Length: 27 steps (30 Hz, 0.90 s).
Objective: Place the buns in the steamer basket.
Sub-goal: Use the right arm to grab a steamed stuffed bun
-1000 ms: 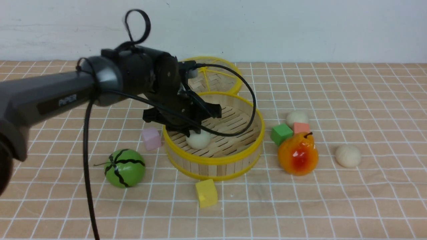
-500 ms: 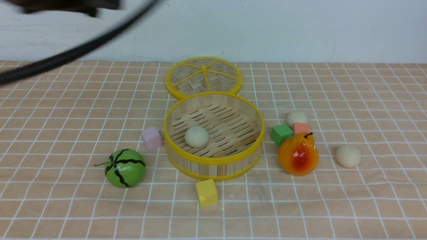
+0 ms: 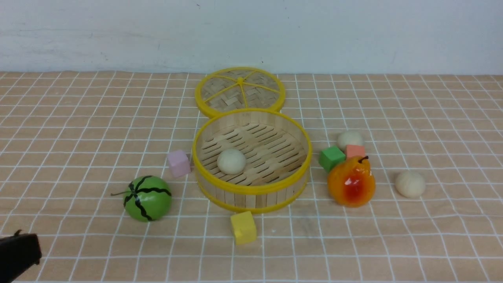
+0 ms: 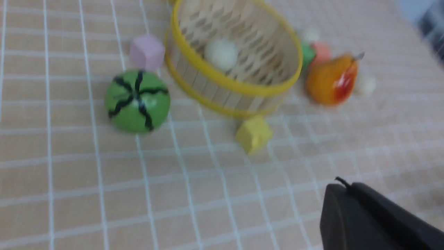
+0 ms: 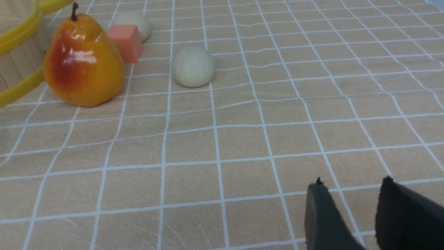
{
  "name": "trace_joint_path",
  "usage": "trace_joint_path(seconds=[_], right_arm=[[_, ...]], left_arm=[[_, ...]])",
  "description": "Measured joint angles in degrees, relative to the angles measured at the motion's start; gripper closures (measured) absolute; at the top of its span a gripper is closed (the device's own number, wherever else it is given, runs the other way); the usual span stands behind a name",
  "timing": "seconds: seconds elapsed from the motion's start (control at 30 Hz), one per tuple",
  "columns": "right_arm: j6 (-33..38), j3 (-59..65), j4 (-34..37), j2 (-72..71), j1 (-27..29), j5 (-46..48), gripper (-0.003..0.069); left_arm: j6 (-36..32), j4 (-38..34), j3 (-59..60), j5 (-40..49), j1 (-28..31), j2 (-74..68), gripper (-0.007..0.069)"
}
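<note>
Three buns are in sight on the tabletop (image 3: 70,125), which is covered with a tan cloth ruled in white squares. The first bun (image 3: 231,161) lies inside the steamer basket (image 3: 251,189), on its slatted floor toward the robot's left, close to the wall. The second bun (image 3: 350,139) sits outside, to the right of the basket, just behind a salmon cube (image 3: 355,151); whether the two touch I cannot tell. The third bun (image 3: 410,183) rests alone farther right, near the pear (image 3: 351,181) but apart from it. The pear stands upright in front of the salmon cube, and a green cube (image 3: 331,157) sits between it and the basket. A flat woven lid (image 3: 239,88) lies behind the basket, its edge meeting the far rim. A pink cube (image 3: 178,163) sits just beside the basket's left wall, a black-striped green melon (image 3: 147,198) lies nearer the robot on the left, and a yellow cube (image 3: 243,227) sits just in front of the basket. The left tool (image 4: 341,194) is over bare cloth at the near left, well apart from everything, jaws pressed together and empty. The right tool (image 5: 352,187) hovers over bare cloth on the robot's side of the third bun, jaws parted with nothing between them.
</note>
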<state>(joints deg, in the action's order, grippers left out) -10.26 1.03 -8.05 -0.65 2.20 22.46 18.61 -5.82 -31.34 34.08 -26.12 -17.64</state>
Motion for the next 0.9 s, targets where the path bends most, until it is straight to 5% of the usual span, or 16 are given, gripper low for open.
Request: trace_joint_path(seconds=[0.23, 0.73, 0.9], right_arm=[[0.0, 0.0, 0.0, 0.0, 0.0, 0.0, 0.0419], [0.0, 0.0, 0.0, 0.0, 0.0, 0.0, 0.0419], [0.0, 0.0, 0.0, 0.0, 0.0, 0.0, 0.0419]], left_arm=[[3.0, 0.0, 8.6, -5.0, 0.0, 16.5, 0.0638], [3.8, 4.8, 9.3, -1.2, 0.0, 17.7, 0.0638], [0.0, 9.9, 11.0, -6.3, 0.8, 17.7, 0.0638]])
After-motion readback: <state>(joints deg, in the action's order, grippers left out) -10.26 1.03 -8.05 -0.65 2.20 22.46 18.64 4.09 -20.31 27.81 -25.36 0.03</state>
